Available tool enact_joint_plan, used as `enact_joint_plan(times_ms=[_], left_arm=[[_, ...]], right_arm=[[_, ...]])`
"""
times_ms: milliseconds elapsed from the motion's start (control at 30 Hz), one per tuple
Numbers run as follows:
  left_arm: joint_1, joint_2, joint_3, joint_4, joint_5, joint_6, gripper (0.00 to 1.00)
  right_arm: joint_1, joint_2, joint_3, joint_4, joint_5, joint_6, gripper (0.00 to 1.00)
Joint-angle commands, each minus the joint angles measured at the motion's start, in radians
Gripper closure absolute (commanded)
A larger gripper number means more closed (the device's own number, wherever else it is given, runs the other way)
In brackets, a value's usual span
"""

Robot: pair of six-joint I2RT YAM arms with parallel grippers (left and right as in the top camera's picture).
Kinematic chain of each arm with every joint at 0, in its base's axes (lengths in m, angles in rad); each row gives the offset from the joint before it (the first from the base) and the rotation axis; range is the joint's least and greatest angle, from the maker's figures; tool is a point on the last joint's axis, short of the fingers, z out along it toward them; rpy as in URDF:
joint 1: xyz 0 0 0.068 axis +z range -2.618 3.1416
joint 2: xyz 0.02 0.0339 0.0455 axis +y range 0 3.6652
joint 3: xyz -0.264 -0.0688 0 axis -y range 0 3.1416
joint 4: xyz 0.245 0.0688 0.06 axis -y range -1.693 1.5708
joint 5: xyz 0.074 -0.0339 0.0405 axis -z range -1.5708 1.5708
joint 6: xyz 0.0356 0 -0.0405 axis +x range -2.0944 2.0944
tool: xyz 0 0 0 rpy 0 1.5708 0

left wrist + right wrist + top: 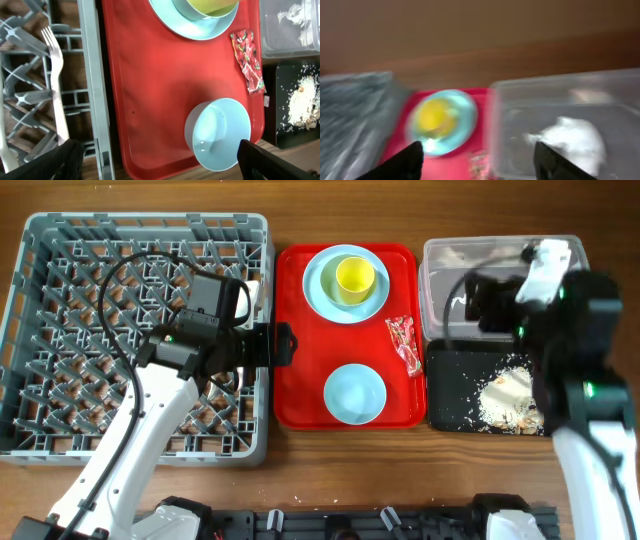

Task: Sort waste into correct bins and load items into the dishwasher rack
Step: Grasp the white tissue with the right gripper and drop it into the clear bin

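Note:
The grey dishwasher rack (pixel 40 330) fills the left, with a white fork (pixel 55 85) lying among its pegs. On the red serving tray (pixel 300 330) are a pale blue plate (pixel 320 292) carrying a yellow cup (pixel 354 277), a pale blue bowl (pixel 355 393) and a red wrapper (pixel 406 345). My left gripper (pixel 285 345) hangs open over the tray's left edge, the bowl (pixel 218 132) just inside its right finger (pixel 270 160). Over the clear tub (pixel 440 260) my right gripper (pixel 470 298) is open and empty, and a white napkin (pixel 577 137) lies below it. Beige scraps (pixel 510 395) sit in the black tray (pixel 460 390).
The rack's right wall (pixel 92 85) runs close along the red tray's left rim. The clear tub and the black tray stand edge to edge at the right. The right wrist view is blurred. Bare wooden table (pixel 330 470) shows in front.

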Motion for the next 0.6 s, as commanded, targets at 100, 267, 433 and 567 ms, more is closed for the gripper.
enact_joint_plan(times_ms=[100,267,433,567], left_arm=[[0.006,-0.006,0.014,0.002,0.008,-0.005,0.0],[0.006,-0.006,0.014,0.002,0.008,-0.005,0.0],[0.006,-0.006,0.014,0.002,0.008,-0.005,0.0],[0.006,-0.006,0.014,0.002,0.008,-0.006,0.0]], right_arm=[[0.267,-0.025,0.011,-0.188,-0.073,-0.076,0.57],[0.433,0.179,-0.001,-0.208,0.153,0.052,0.58],[0.459,0.521,-0.001,-0.166,0.382,0.113,0.54],[0.459,0.7,-0.001,-0.056,0.455,0.148,0.54]])
